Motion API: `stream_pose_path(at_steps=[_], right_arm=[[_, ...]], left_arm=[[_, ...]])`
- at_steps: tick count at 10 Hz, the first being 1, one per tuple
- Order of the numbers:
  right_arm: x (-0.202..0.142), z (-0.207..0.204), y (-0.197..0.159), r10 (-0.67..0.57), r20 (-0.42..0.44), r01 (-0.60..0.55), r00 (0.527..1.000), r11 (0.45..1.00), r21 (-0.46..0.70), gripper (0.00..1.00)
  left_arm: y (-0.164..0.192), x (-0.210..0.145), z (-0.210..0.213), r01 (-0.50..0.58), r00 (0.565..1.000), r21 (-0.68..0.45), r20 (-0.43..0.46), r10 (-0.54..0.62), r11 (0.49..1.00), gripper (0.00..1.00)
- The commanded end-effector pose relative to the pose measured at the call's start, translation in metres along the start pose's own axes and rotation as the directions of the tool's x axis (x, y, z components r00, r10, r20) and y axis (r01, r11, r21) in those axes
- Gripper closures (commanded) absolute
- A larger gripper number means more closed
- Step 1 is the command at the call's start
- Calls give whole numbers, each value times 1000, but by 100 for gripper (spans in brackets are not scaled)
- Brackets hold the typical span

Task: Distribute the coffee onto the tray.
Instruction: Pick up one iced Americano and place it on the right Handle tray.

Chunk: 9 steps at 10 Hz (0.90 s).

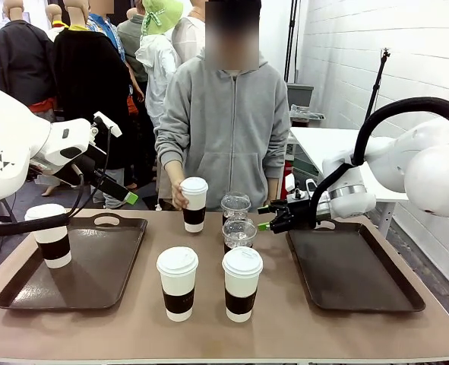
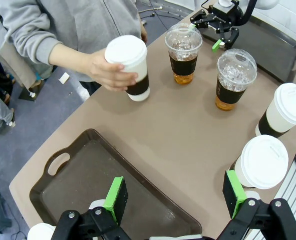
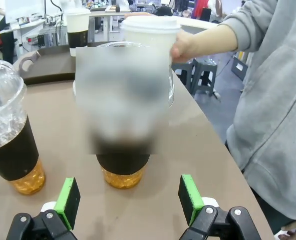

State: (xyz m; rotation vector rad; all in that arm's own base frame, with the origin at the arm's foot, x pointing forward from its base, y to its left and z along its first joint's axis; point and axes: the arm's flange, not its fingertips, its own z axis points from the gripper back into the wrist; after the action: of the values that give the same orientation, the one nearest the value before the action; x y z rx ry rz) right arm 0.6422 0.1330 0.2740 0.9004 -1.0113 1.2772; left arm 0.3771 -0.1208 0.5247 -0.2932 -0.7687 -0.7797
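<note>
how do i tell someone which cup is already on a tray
Look at the dark brown plastic tray on the robot's left side of the tan table. Along its left edge stands a tall white paper cup with a white lid and dark brown sleeve. It alone stands on a tray; the other five cups are grouped mid-table, off both trays.

Taken from the table point(image 1: 285, 334) centre: the left tray point(image 1: 110, 266) lies at 9 o'clock, with one paper cup point(image 1: 51, 236) on its 9 o'clock end. The right tray point(image 1: 353, 274) lies at 3 o'clock. A pair of paper cups point(image 1: 178, 283) stands at 6 o'clock. Two dome-lidded cups point(image 1: 239, 232) stand one behind the other at 12. A far paper cup point(image 1: 194, 204) stands at 11, in a person's hand point(image 1: 178, 196).
</note>
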Motion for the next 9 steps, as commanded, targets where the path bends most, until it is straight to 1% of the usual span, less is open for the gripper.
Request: stream_pose_path(at_steps=[1, 4, 9], right_arm=[[-3, -12, -9, 5, 53, -5, 999, 1000, -4, 0], [-9, -25, -12, -12, 71, 9, 997, 999, 32, 0], [-9, -40, -18, -17, 98, 11, 995, 998, 66, 0]], left_arm=[[2, -1, 0, -3, 1000, -5, 3, 3, 1000, 0], [2, -1, 0, -3, 1000, -5, 3, 3, 1000, 0], [2, -1, 0, -3, 1000, -5, 3, 3, 1000, 0]])
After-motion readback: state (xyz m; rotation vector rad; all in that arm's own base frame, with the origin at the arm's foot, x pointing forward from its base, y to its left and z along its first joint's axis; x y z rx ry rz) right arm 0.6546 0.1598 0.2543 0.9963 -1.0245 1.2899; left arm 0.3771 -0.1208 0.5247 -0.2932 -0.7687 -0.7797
